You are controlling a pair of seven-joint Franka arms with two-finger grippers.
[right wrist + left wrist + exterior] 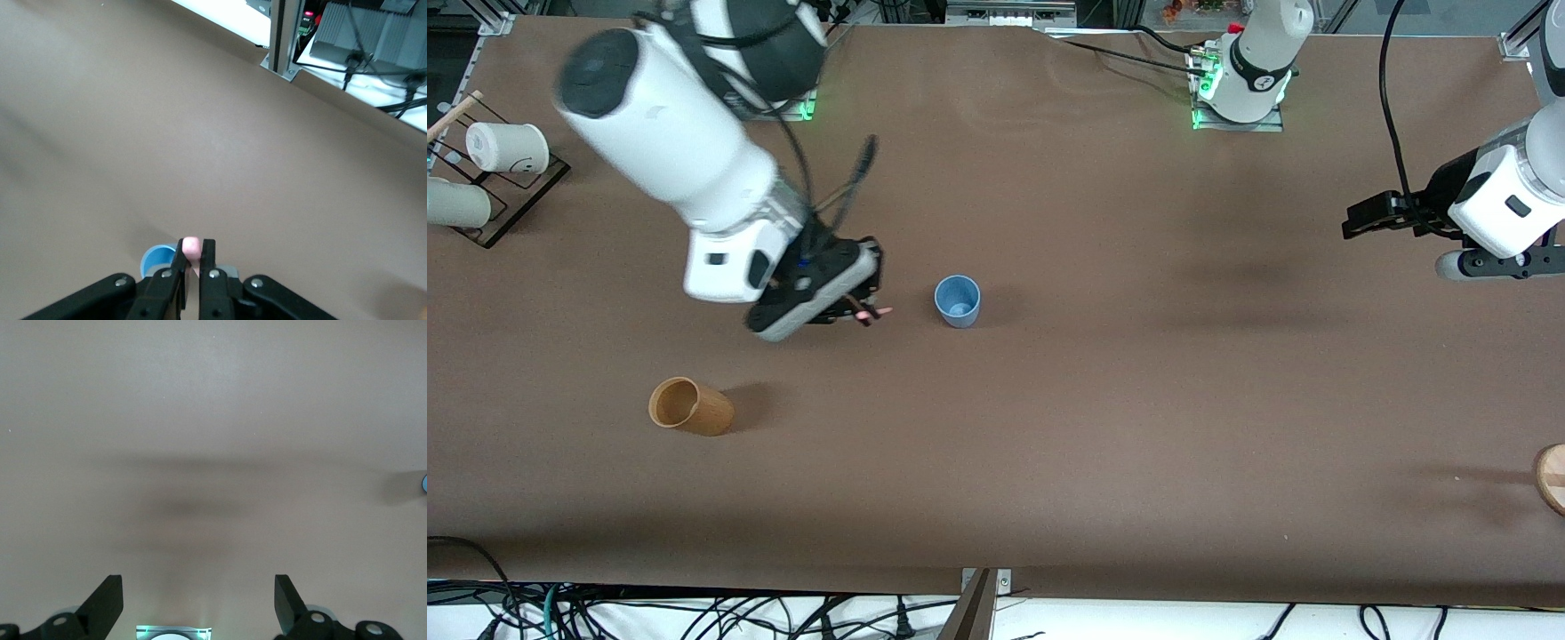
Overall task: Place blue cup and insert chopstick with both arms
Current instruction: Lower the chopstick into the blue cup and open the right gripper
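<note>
The small, plain light-blue tapered cup (pixel 958 300) is seen upright near the middle of the brown table (pixel 1103 400), about midway between the robots' edge and the camera's edge. The right gripper (pixel 860 307) is held over the table just beside the cup, toward the right arm's end, its fingers (pixel 179 267) clenched on the thin chopstick (pixel 873 313) with its pinkish-red tip. The left gripper (pixel 199 600) is held spread and empty, waiting over the left arm's end. A ribbed tan cup (pixel 690 406) is seen nearer the camera's edge.
</note>
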